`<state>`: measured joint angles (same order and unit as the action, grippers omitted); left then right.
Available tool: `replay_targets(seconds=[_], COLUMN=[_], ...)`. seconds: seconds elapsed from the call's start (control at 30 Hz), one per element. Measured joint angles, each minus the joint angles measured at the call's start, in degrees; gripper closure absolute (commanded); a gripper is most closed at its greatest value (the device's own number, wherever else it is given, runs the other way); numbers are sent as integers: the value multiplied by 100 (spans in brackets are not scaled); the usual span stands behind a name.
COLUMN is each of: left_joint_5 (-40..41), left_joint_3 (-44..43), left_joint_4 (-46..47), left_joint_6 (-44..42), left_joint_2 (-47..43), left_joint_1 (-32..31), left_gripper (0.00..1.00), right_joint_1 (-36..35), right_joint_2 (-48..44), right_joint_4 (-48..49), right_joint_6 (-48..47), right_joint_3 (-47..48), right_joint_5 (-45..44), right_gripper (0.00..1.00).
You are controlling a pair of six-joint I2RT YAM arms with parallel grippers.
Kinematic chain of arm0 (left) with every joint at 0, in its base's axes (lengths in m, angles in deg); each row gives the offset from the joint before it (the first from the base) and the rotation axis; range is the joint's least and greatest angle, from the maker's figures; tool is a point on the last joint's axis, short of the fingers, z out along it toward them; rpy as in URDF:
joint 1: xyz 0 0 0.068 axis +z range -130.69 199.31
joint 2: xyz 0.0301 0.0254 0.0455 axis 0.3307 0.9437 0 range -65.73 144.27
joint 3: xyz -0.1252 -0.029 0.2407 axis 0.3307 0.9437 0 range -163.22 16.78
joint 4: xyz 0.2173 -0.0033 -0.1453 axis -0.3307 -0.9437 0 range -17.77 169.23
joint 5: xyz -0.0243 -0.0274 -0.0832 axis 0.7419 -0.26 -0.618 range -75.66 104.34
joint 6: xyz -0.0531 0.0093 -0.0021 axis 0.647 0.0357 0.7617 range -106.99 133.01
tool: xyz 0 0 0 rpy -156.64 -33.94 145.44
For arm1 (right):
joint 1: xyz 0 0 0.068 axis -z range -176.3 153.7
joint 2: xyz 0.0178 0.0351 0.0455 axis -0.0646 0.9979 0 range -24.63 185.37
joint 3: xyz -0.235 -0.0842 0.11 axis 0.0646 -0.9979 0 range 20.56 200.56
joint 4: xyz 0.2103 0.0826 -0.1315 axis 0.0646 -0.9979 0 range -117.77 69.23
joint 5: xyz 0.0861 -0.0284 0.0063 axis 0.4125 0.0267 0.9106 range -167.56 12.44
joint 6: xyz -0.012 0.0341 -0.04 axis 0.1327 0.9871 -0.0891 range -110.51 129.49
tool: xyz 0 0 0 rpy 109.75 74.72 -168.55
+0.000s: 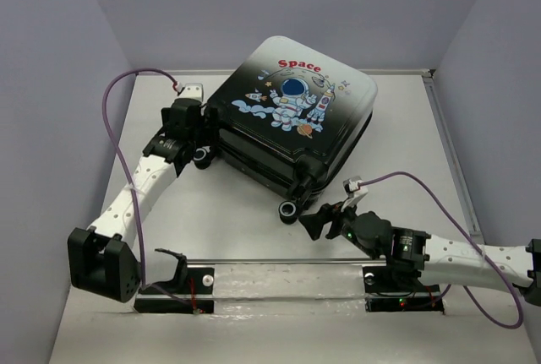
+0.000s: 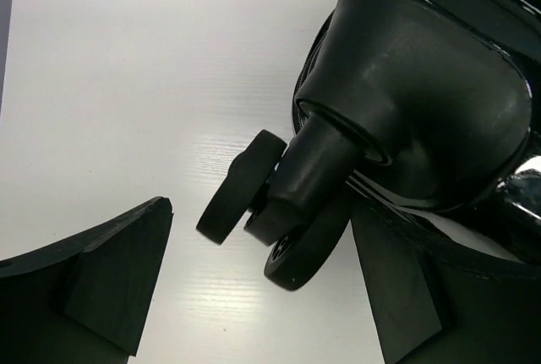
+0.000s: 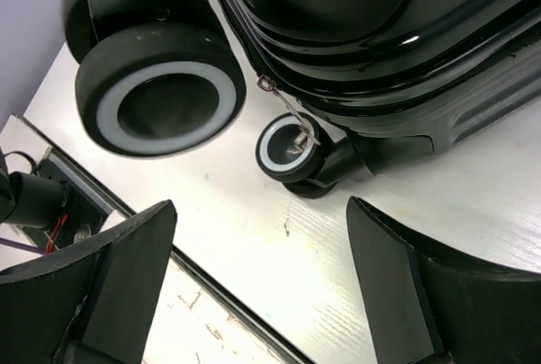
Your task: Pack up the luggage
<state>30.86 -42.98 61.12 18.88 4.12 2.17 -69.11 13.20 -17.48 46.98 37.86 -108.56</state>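
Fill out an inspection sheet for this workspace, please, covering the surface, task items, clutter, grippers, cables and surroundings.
Surface: white table, with a metal rail along the near edge.
Job's things: luggage closed, lying flat, astronaut print up, wheels towards the arms.
Clutter: nothing seen.
Grippers: left gripper open, jaws either side of a corner wheel, no contact visible; right gripper open and empty, facing the near wheels.
Cables: left purple cable and right purple cable arch above the table, neither touching the luggage.
Surroundings: plain pale walls on three sides.
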Motion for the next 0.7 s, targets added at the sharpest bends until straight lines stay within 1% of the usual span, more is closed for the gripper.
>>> replay_targets(seconds=[0.17, 0.23, 0.27, 0.3, 0.33, 0.37, 0.43, 0.47, 0.53, 0.57, 0.63, 0.7], left_joint_5=[-153, -179, -219, -254, -302, -367, -481, -544, -728, -874, -988, -1075], left_joint_3=[-31, -39, -39, -48, -74, -92, -111, -116, -216, -221, -221, -221], left_joint_4=[192, 205, 212, 214, 214, 221, 245, 291, 319, 321, 271, 284], left_joint_6=[-184, -258, -286, -310, -339, -378, -415, -529, -833, -1014, -1113, -1067], left_joint_2=[376, 452, 468, 474, 494, 503, 525, 531, 431, 378, 376, 387], left_joint_1=[2, 24, 46, 57, 66, 70, 79, 79, 74, 74, 61, 61], left_gripper=[1, 3, 8, 12, 20, 40, 56, 72, 82, 92, 94, 94], right_joint_1=[2, 26, 59, 94, 175, 273, 544, 734, 1316, 1604, 2127, 2503], right_joint_2=[-70, -87, -90, -92, -92, -92, -92, -92, -92, -90, -15, 170], right_joint_4=[-109, -138, -168, -205, -267, -345, -442, -476, -564, -603, -662, -761], right_joint_6=[2, 2, 0, -2, -9, -7, -55, -46, -85, -107, -170, -229], right_joint_3=[2, 2, 7, 15, 42, 81, 140, 170, 254, 297, 431, 592], right_joint_5=[0, 0, 0, 11, 20, 28, 98, 199, 400, 498, 717, 1016], right_gripper=[13, 15, 17, 24, 30, 45, 61, 73, 79, 83, 93, 93])
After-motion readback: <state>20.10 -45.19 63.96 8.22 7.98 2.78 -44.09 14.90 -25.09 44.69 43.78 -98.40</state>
